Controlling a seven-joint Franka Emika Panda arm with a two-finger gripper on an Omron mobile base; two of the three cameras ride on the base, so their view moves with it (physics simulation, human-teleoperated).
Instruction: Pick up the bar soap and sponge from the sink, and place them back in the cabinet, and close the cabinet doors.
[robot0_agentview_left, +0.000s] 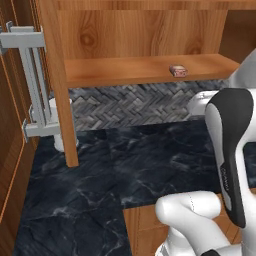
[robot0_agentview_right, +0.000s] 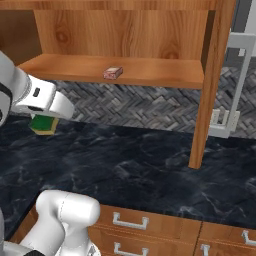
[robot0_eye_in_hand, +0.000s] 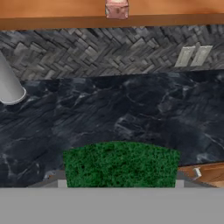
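The sponge, green over yellow, hangs high above the black marble counter with my gripper shut on it. In the hand view its green top lies between my fingertips. The bar soap, a small pinkish-brown block, lies on the wooden shelf of the open cabinet, up and to the right of the gripper. The left base view shows the bar soap on the shelf, and it appears at the top of the hand view. Both cabinet doors stand open, seen edge-on. The sink is out of view.
Grey bar handles stick out from the open doors. A white cylinder stands on the counter behind the left door. A herringbone backsplash runs below the shelf. Wooden drawers sit under the counter's front edge.
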